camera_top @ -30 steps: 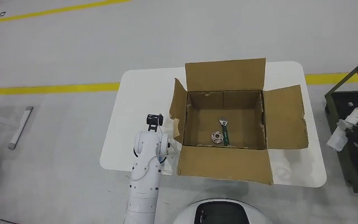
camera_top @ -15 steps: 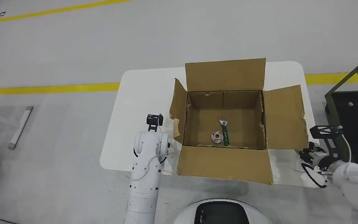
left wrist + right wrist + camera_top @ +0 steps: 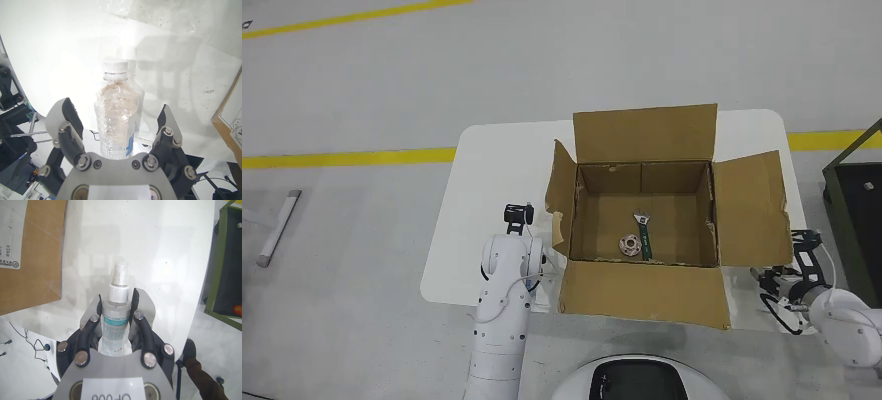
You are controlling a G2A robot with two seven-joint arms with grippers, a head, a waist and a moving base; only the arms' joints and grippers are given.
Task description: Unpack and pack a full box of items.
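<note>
You have one open cardboard box (image 3: 642,292), one green-handled wrench (image 3: 644,238), one round metal fitting (image 3: 628,243), one clear water bottle (image 3: 116,113), one spray bottle (image 3: 115,321), one white table (image 3: 497,200), one green cart (image 3: 850,215).

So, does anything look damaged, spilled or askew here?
Only the cardboard box: the flap nearest the left gripper stands half-raised with an uneven edge, while the other three fold outward. Nothing is spilled; the wrench lies flat inside.
</note>
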